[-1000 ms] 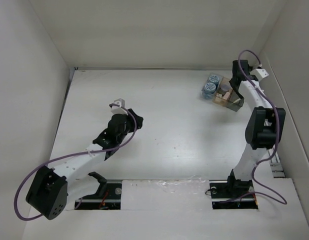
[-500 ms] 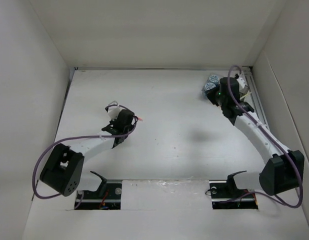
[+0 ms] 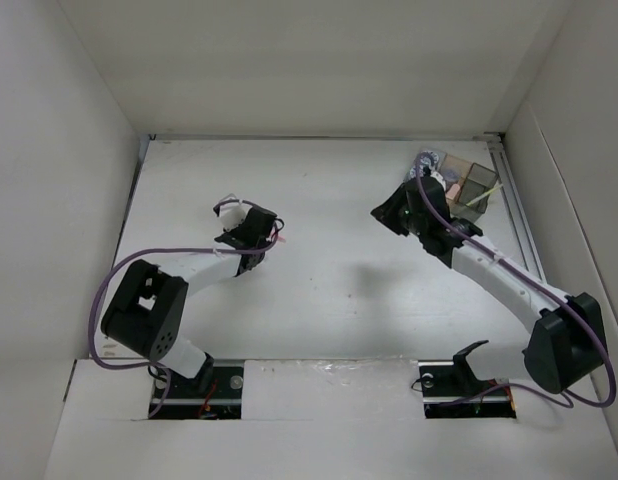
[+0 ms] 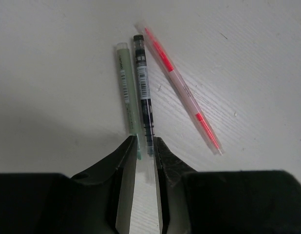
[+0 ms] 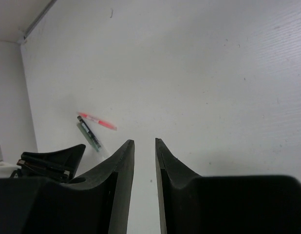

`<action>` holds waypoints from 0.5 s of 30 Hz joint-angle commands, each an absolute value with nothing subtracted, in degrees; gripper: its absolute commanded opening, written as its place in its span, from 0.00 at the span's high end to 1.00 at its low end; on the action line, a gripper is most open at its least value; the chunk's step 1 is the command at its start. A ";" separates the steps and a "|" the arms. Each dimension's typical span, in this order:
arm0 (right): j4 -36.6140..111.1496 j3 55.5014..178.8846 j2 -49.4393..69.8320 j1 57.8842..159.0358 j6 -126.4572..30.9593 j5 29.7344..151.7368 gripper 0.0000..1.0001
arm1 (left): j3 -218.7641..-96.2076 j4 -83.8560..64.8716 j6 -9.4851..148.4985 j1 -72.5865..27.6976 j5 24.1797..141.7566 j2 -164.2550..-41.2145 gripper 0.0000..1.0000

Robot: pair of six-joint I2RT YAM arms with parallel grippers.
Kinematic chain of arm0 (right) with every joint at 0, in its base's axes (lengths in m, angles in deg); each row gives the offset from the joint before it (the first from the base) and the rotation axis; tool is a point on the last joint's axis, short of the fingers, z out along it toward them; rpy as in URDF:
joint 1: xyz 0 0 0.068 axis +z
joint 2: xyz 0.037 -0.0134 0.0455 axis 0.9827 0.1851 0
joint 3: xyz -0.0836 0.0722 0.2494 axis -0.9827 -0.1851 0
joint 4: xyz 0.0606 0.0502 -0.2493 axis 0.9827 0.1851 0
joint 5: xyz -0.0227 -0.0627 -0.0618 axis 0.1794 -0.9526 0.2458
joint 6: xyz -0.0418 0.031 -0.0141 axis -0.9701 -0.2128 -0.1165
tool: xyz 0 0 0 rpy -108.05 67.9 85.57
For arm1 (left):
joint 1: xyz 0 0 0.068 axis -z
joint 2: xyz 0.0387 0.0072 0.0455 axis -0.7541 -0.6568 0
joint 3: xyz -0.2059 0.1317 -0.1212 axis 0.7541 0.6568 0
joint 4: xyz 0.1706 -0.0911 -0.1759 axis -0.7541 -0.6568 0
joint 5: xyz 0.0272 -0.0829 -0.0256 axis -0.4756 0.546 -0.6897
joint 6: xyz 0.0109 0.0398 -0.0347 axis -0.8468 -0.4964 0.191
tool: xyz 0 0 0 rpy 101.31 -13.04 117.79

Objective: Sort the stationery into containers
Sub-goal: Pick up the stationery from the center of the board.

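Note:
Three thin sticks lie side by side on the table: a pale green one (image 4: 126,92), a dark one (image 4: 143,92) and a pink-red one (image 4: 182,90). My left gripper (image 4: 145,145) is low on the table with a narrow gap. The near ends of the green and dark sticks sit just between its tips, not squeezed together. My right gripper (image 5: 144,142) is empty with a narrow gap, out over bare table (image 3: 386,213), left of the block of bins (image 3: 477,178). A blue roll (image 3: 426,160) and a yellow-green stick (image 3: 483,197) are in the bins.
The sticks also show far off in the right wrist view (image 5: 98,122), with the left gripper's black body (image 5: 48,161) beside them. White walls close in the table on the left, back and right; the bins stand at the back right corner.
My right gripper has left the bins and swung left and nearer, over the table just beside them. My left gripper has moved down and slightly left, to the sticks.

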State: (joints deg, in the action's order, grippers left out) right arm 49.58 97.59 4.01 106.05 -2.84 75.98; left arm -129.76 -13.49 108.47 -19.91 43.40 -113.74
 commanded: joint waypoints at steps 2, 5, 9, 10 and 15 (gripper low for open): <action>46.78 96.84 2.77 106.58 -4.03 75.80 0.70 | -130.84 -14.58 109.52 -21.52 43.42 -114.25 0.83; 46.78 96.31 2.77 106.58 -4.55 75.80 0.70 | -130.32 -13.88 109.52 -21.52 44.65 -115.74 0.83; 46.25 96.31 2.77 106.58 -4.55 75.80 0.70 | -130.32 -14.50 109.52 -21.52 44.65 -117.06 0.85; 46.25 96.31 2.77 106.58 -4.55 75.80 0.70 | -130.32 -13.97 109.52 -21.52 44.65 -117.06 0.85; 46.25 96.31 2.77 106.58 -4.55 75.80 0.69 | -130.32 -12.39 109.00 -22.66 46.67 -117.68 0.85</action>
State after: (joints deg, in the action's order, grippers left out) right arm 49.03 96.19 3.99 106.05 -3.80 76.00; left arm -129.76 -13.49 108.93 -22.01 46.04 -117.76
